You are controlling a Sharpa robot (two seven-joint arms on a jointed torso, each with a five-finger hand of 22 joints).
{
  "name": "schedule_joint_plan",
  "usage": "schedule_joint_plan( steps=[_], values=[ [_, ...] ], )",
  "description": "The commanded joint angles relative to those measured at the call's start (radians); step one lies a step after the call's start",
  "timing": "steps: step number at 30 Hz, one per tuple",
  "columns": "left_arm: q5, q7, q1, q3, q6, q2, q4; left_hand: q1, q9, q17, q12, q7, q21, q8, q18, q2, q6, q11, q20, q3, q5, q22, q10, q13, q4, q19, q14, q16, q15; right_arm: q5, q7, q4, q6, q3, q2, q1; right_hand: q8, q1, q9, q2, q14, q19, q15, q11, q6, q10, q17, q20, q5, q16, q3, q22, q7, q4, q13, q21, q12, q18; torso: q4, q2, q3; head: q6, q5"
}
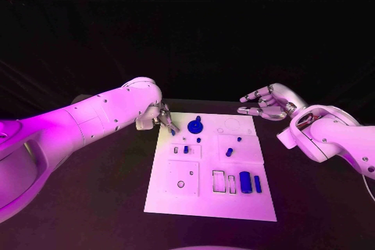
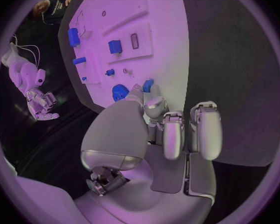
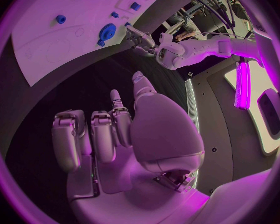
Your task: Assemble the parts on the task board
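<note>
Nearest the robot, two blue cylinders [image 1: 249, 181] are lying flat on the task board [image 1: 209, 206] beside two narrow open slots [image 1: 224, 182], and a square inset plate with a small hole [image 1: 181, 183] is lying just to their left. Further along the board, two small blue parts [image 1: 181, 149] are sitting in a shallow recess, and a blue peg [image 1: 229, 152] is lying near the board's right side. At the far end, a blue gear [image 1: 194, 124] is resting on the board, with a small blue stud [image 1: 198, 140] just before it.

The left hand [image 1: 162, 120] is being held at the board's far left corner, with a small blue part [image 2: 149, 86] apparently being pinched at its fingertips, close beside the gear; the exact grip is partly hidden. The right hand [image 1: 264, 103] is being held above the worktop [image 1: 102, 201] beyond the board's far right corner, fingers loosely spread and nothing being held.

The step in hand is judged to be the seating of the pinched part near the gear. For this to be done well, the part should be kept upright, lined up over its seat before being lowered, and eased in without the gear being knocked. The right hand is best kept apart from the board meanwhile.
</note>
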Motion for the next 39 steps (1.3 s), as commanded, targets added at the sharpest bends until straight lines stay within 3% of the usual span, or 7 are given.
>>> schedule_joint_plan(
  steps=[1,4,8,14,23,28,39],
  values=[
    [0.015,0.012,0.000,0.000,0.001,0.003,0.000,0.058,-0.004,0.263,-0.001,-0.010,0.002,0.000,0.003,0.018,-0.007,-0.010,-0.009,0.051,0.006,0.123,-0.001,-0.004,-0.033,0.050,0.106,0.003,-0.011,-0.003,0.008,0.000,0.013,0.000,0.001,-0.001,0.003,-0.003,0.001,0.011,0.095,0.071,-0.004,-0.007,0.004,0.023,0.224,-0.002,0.006,-0.004,-0.007,0.202,-0.001,0.000,0.165,-0.004,-0.004,0.001,-0.0004,0.000,0.0000,-0.001,0.000],
    [0.017,0.016,0.000,0.000,-0.007,0.003,0.001,0.122,-0.008,0.263,-0.011,-0.001,-0.001,-0.006,0.004,0.024,-0.023,-0.008,-0.013,0.147,0.019,0.119,-0.007,-0.011,-0.081,0.049,0.106,0.003,-0.010,-0.003,0.008,0.000,0.014,0.000,0.002,-0.001,0.003,-0.003,0.001,0.011,0.095,0.071,-0.004,-0.007,0.004,0.023,0.224,-0.002,0.006,-0.004,-0.007,0.202,-0.001,0.000,0.165,-0.004,-0.004,0.001,-0.0007,0.000,-0.0002,-0.002,0.001],
    [0.035,0.027,0.000,0.000,-0.026,0.002,0.002,0.066,-0.002,0.263,-0.019,0.006,-0.006,0.012,0.005,-0.059,-0.030,0.008,-0.005,0.371,0.036,0.117,-0.002,-0.023,-0.105,0.048,0.106,0.003,0.001,-0.003,0.007,0.000,0.015,0.000,0.002,-0.001,0.003,-0.003,0.001,0.011,0.095,0.071,-0.004,-0.007,0.004,0.023,0.224,-0.002,0.006,-0.004,-0.007,0.202,-0.001,0.000,0.165,-0.004,-0.004,0.001,-0.0005,0.000,-0.0002,-0.003,0.000],
    [0.072,0.038,0.000,0.000,-0.064,-0.016,0.022,-0.012,0.017,0.263,-0.016,0.004,-0.008,0.046,0.005,-0.123,-0.035,0.002,-0.003,0.537,0.057,0.117,0.006,-0.028,-0.142,0.048,0.106,0.003,0.002,-0.002,0.007,-0.001,0.016,0.000,0.002,-0.001,0.003,-0.003,0.001,0.011,0.095,0.071,-0.004,-0.007,0.004,0.023,0.224,-0.002,0.006,-0.004,-0.007,0.202,-0.001,0.000,0.165,-0.004,-0.004,0.001,-0.0008,-0.001,0.0004,-0.003,0.000],
    [0.151,0.069,0.000,-0.003,-0.162,-0.090,0.144,-0.058,0.030,0.263,-0.009,0.004,-0.009,0.072,0.005,-0.149,-0.035,-0.002,-0.005,0.597,0.093,0.118,0.013,-0.026,-0.167,0.049,0.106,0.003,-0.003,0.007,0.013,-0.003,0.015,-0.001,0.001,-0.001,0.003,-0.005,0.001,0.016,0.095,0.072,-0.004,-0.007,0.005,0.024,0.224,-0.002,0.007,-0.005,-0.011,0.202,-0.002,0.003,0.166,-0.004,-0.002,0.001,0.0036,-0.005,0.0015,-0.002,0.000],
    [0.146,0.063,-0.002,-0.016,-0.237,-0.150,0.249,-0.071,0.034,0.263,-0.002,0.002,-0.004,0.081,0.004,-0.159,-0.033,-0.004,-0.007,0.612,0.108,0.125,0.019,-0.020,-0.177,0.052,0.106,0.003,-0.004,0.008,0.013,-0.002,0.014,-0.002,-0.001,-0.001,0.003,-0.005,0.001,0.016,0.095,0.072,-0.004,-0.007,0.005,0.024,0.224,-0.002,0.007,-0.005,-0.011,0.202,-0.002,0.003,0.166,-0.004,-0.002,0.001,0.0069,-0.007,0.0030,-0.007,-0.001],
    [0.035,0.029,-0.040,-0.032,-0.367,-0.251,0.436,-0.089,0.036,0.263,0.012,-0.004,0.010,0.091,-0.001,-0.180,-0.020,-0.009,-0.011,0.639,0.124,0.143,0.034,-0.008,-0.192,0.060,0.106,0.003,-0.008,0.009,0.012,-0.002,0.014,-0.004,-0.005,-0.002,0.003,-0.005,0.001,0.016,0.095,0.072,-0.004,-0.007,0.005,0.024,0.224,-0.002,0.007,-0.005,-0.011,0.202,-0.002,0.003,0.166,-0.004,-0.002,0.001,0.0090,-0.008,0.0023,-0.015,-0.004]
  ],
)
